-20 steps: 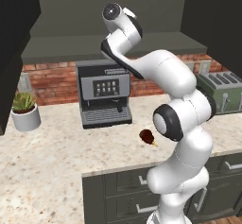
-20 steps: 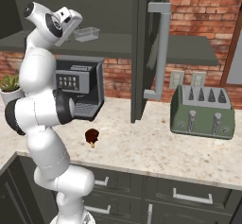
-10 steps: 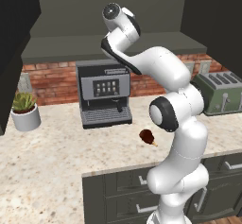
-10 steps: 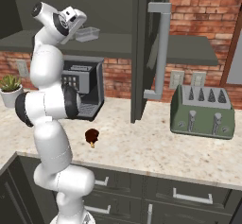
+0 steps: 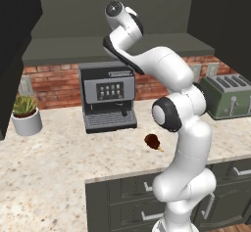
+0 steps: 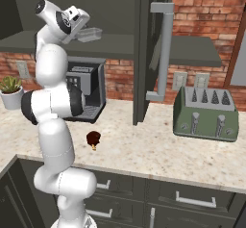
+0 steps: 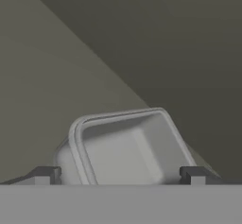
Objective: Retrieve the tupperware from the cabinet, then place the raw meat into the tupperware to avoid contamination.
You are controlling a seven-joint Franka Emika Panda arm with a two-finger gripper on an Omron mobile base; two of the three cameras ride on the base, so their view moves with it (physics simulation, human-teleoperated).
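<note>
The cabinet (image 6: pixel 150 39) stands open, and the grey tupperware (image 6: pixel 91 33) sits on its lower shelf. My gripper (image 6: pixel 81 28) is raised to shelf height, right at the container. In the hand view my gripper (image 7: pixel 121 175) is open, its two dark fingertips (image 7: pixel 45 175) flanking the near end of the tupperware (image 7: pixel 127 145) without gripping it. The raw meat (image 5: pixel 153 141), a small dark reddish drumstick, lies on the counter in front of the arm; it is seen from the other side as the raw meat (image 6: pixel 93 138). In the left base view the wrist hides the gripper.
A coffee machine (image 5: pixel 108 96) stands against the brick wall under the shelf. The green-grey toaster (image 6: pixel 206 112) is at the right, a potted plant (image 5: pixel 25 114) at the left. The open door with its long silver handle (image 6: pixel 163 49) hangs right of the arm.
The arm's elbow and lower links have swung round, and the hand has edged a little closer to the tupperware. The gripper stays open; the meat has not moved.
</note>
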